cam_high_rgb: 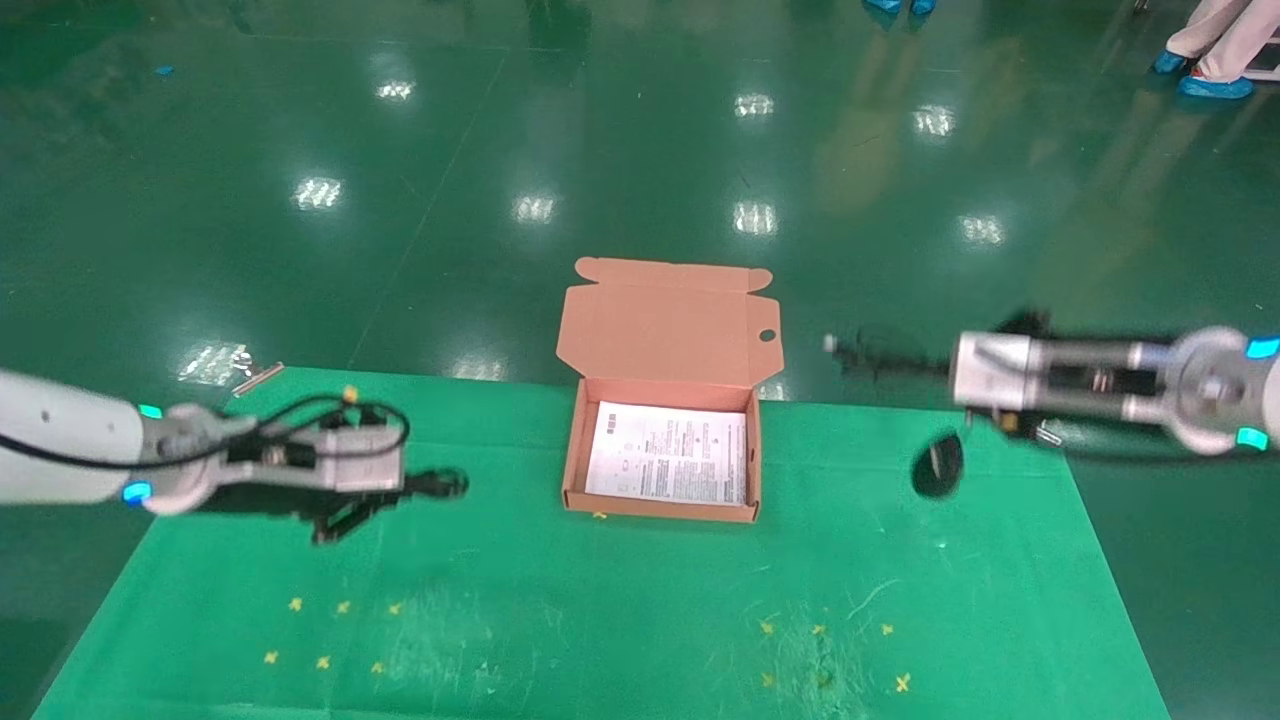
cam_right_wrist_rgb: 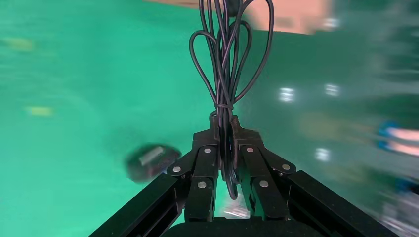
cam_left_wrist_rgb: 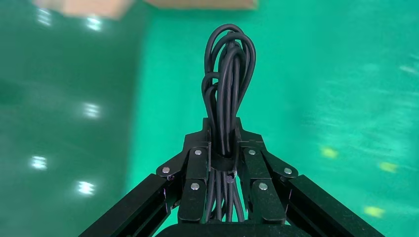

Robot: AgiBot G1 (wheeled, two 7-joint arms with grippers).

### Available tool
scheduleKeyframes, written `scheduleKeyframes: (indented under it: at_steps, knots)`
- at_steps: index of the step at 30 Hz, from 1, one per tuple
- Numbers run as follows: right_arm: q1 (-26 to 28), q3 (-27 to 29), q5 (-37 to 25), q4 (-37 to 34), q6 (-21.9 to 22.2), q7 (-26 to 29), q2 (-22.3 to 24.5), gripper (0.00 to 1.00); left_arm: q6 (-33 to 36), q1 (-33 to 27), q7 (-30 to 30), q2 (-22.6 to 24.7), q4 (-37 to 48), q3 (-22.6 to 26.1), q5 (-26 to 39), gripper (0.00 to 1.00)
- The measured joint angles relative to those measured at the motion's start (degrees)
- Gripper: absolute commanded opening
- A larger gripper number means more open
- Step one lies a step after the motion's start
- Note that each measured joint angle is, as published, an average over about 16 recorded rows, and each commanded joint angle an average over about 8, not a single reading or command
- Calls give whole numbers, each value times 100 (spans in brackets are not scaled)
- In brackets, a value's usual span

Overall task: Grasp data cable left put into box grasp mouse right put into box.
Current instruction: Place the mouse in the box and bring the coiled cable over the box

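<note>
Data cable (cam_left_wrist_rgb: pixel 228 84), a black looped bundle, sits clamped between the fingers of the left gripper (cam_left_wrist_rgb: pixel 225 148), its loops sticking out past the fingertips; this gripper hangs above the left part of the green surface (cam_high_rgb: pixel 600 620), well left of the box (cam_high_rgb: pixel 573 450). Box stands open at the middle of the surface's far edge, lid tilted back, a white printed sheet (cam_high_rgb: pixel 668 452) lying flat inside. Right gripper (cam_right_wrist_rgb: pixel 226 143) is closed on the mouse's bundled cord (cam_right_wrist_rgb: pixel 228 64), held above the far right edge of the surface. Mouse (cam_high_rgb: pixel 938 466) dangles below that gripper, label side showing, right of the box and apart from it.
</note>
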Motion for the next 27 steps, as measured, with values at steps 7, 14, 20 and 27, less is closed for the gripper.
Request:
scheduleKeyframes:
  at_steps: [7,14,20,27]
  knots:
    - [629,153,-43,-226,501,-96,-597,0,-517,-422,-44,230,-271,-116,249,0]
    - [1209,195,212,-1102,905,-772,-1522,0,-1082,-871,147,708,71,-181,418,0]
    - [1643,258,551,-2022,1116,-1528,-2183,0,-1422,-1217,444,1083,557,-219,413,0]
    - [1971,326,854,-2769,1186,-2177,-2621,0,-1613,-1471,724,1333,978,-251,335,0]
